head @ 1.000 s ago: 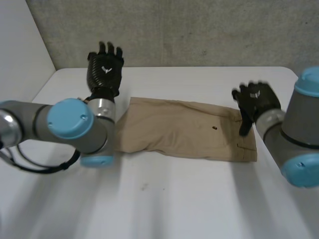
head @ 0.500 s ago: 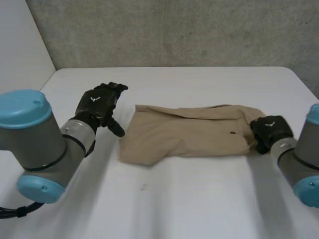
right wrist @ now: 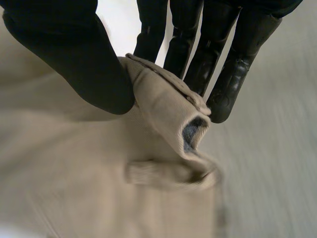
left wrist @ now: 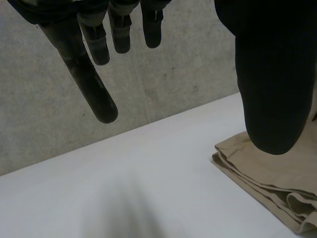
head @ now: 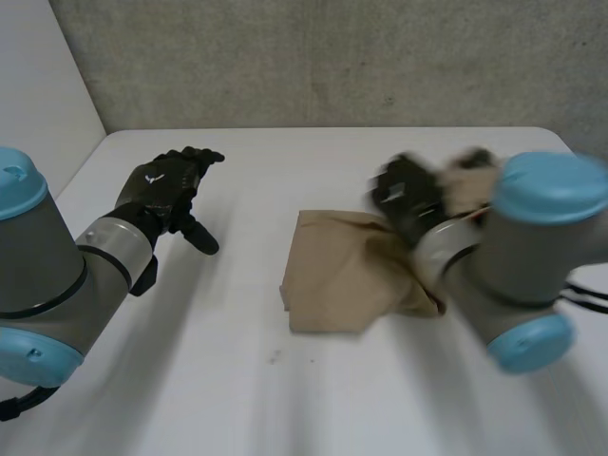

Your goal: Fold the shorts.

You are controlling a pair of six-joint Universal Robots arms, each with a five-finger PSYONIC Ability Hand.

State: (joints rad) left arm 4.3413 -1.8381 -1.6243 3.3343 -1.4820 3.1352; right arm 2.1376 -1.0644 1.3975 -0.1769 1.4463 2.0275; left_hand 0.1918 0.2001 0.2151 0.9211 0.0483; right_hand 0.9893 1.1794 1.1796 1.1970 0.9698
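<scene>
A white surface (head: 285, 399) is seen from above, with a grey concrete wall (head: 332, 57) behind it. A pair of tan shorts (head: 337, 275) sits near the middle of the surface, a little toward the robot's right side. The cloth is bunched and doubled over itself, and one end is raised off the surface. The robot's right hand (head: 407, 195) is at that raised end, on the far right part of the cloth. Its arm (head: 513, 266), grey with light-blue caps, crosses in front of the shorts' right edge. In the right wrist view, the thumb presses a thick hemmed edge of the shorts (right wrist: 163, 104) against the fingers (right wrist: 228, 89), so this hand is grasping the cloth in a pinch. A small gap in the folded edge shows a darker lining, and the rest of the tan fabric spreads out under the palm. The robot's left hand (head: 161, 195) hovers over bare surface on the left side, well apart from the shorts. Its fingers are straight and loosely spread, released and holding nothing. In the left wrist view, those fingers (left wrist: 94, 84) and the thumb hang in the air against the wall. Beyond the thumb, the nearest edge of the shorts (left wrist: 267, 173) lies on the surface in stacked layers, not touching the hand.
</scene>
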